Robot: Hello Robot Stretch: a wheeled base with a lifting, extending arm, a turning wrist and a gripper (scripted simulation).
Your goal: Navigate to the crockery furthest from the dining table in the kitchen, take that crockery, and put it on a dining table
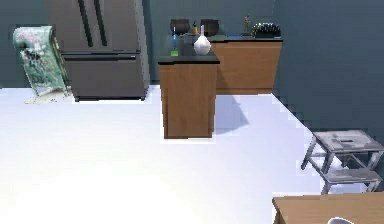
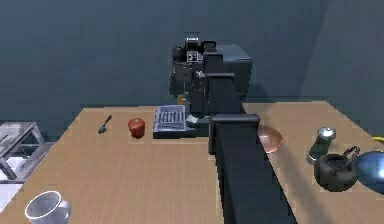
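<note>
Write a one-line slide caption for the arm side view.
Arm reaches across a wooden table set with apple, spoon, kettle and white cup.

Arm over wooden table, red apple, dark kettle

Even, soft light; floor bright, walls dim. Soft shadow falls right of counter in fwd view.

Dining table: light wood top. Pinkish-brown bowl sits upright on it, right of middle. White cup stands upright at the near left corner.
</note>
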